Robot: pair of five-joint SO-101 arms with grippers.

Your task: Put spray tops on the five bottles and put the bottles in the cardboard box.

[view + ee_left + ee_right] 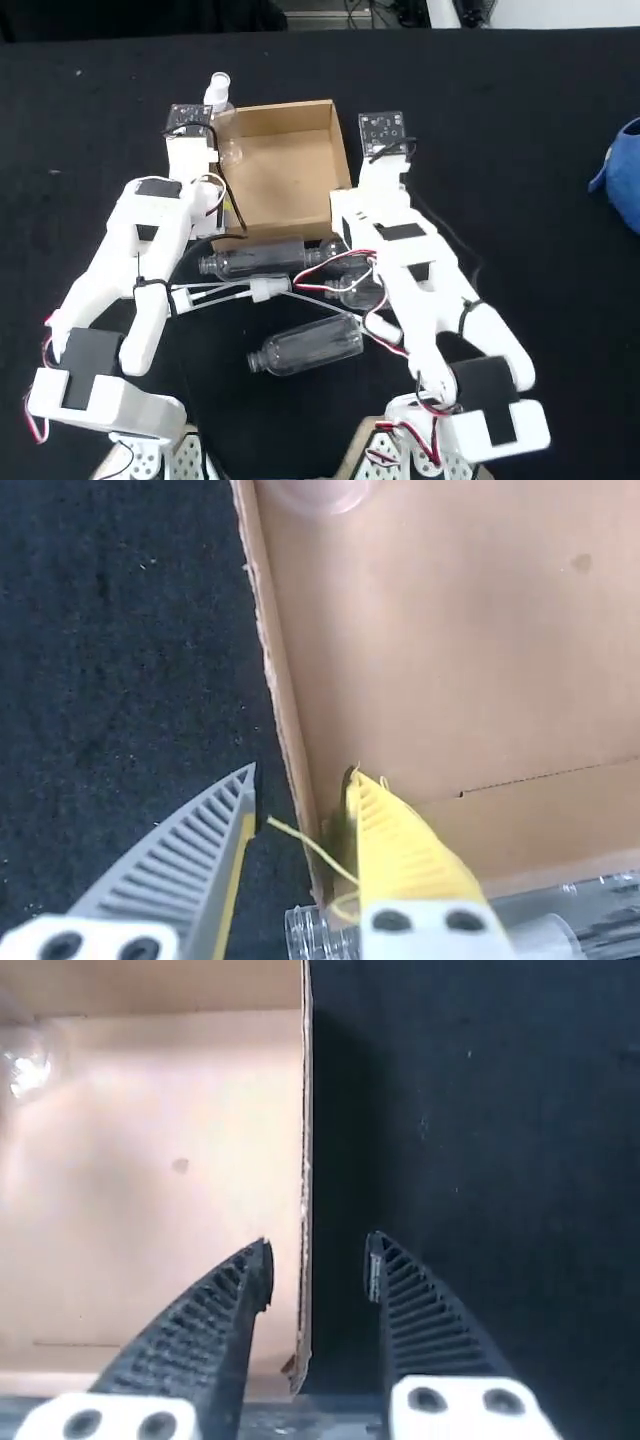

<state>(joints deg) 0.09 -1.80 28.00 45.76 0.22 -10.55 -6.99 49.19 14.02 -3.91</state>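
**Left gripper** (300,778): we see its jaws parted to a moderate width and holding nothing. The left wall of the cardboard box (440,660) runs up between them. The yellow finger (400,850) is over the box floor and the grey finger (190,860) is over the black table (110,630) outside. We cannot tell whether either finger touches the wall.

**Right gripper** (317,1250): likewise released and holding nothing. Its two black fingers sit astride the box's right wall, one above the box floor and the other above the table.

**Arms:** in the high view we find the left arm (140,250) and the right arm (420,270) stretched forward from their bases at the near edge. Each wrist is bent down over its own side of the open box.

**Bottles:**
- The capped bottle (220,95), with a white spray top, is at the box's far left corner. Its clear body is inside the box against the left wall.
- Four bottles without tops lie on their sides on the table.
  - The first bottle (255,262) is just beside the box's near wall.
  - The second and third bottles are partly beneath the right arm.
  - The fourth bottle (305,347) is nearer the bases.
- A loose spray top (265,290) with a thin tube lies between the first and fourth bottles.

**Other:** a blue object (625,185) sits at the table's right edge.
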